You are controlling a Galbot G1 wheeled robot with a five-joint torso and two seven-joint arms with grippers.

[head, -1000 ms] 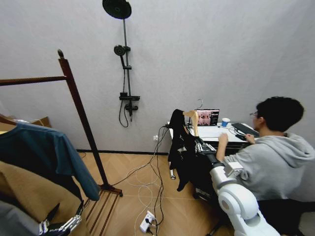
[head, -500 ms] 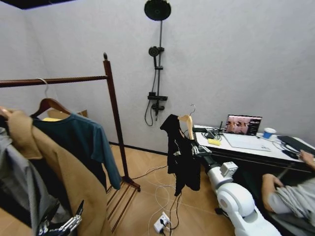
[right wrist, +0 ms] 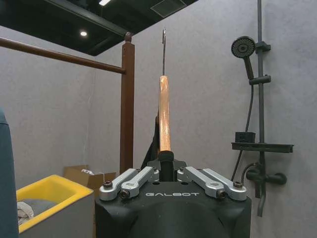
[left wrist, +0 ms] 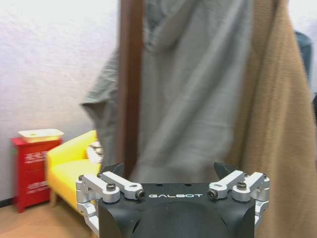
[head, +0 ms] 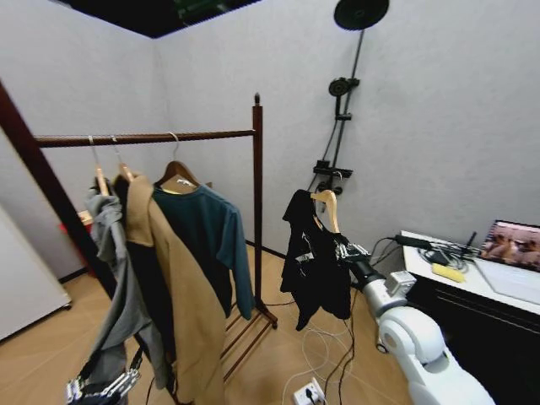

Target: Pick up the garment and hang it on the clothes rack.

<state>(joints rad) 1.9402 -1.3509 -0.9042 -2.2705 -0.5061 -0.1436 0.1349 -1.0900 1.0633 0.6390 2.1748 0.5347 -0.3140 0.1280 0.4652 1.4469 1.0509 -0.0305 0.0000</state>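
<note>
The garment [head: 314, 270], a black short-sleeved top, hangs from a light wooden hanger [head: 329, 207] out in front of me. My right gripper [head: 342, 247] is shut on the hanger. In the right wrist view the hanger [right wrist: 164, 114] rises edge-on from the right gripper [right wrist: 166, 158], its metal hook pointing up. The clothes rack [head: 257, 194] stands left of the garment. Its post [right wrist: 128, 99] and bar are beyond the hanger. A grey hooded jacket [head: 114, 253], a tan coat [head: 181, 295] and a teal shirt [head: 211, 236] hang on the rack. My left gripper [head: 101, 388] sits low at the left, open [left wrist: 170, 171] and holding nothing, close to the grey jacket [left wrist: 198, 74].
A black shower pole [head: 342, 126] is on the wall behind the garment. A desk [head: 472, 291] with a laptop [head: 510, 245] is at the right. Cables and a power strip [head: 308, 392] lie on the floor. A red cabinet [left wrist: 29, 173] and yellow armchair [left wrist: 69, 168] sit beyond the rack.
The head camera has swung left: the rack with its hung clothes now sits in full view, and the desk has slid to the right edge. The right gripper still holds the hanger.
</note>
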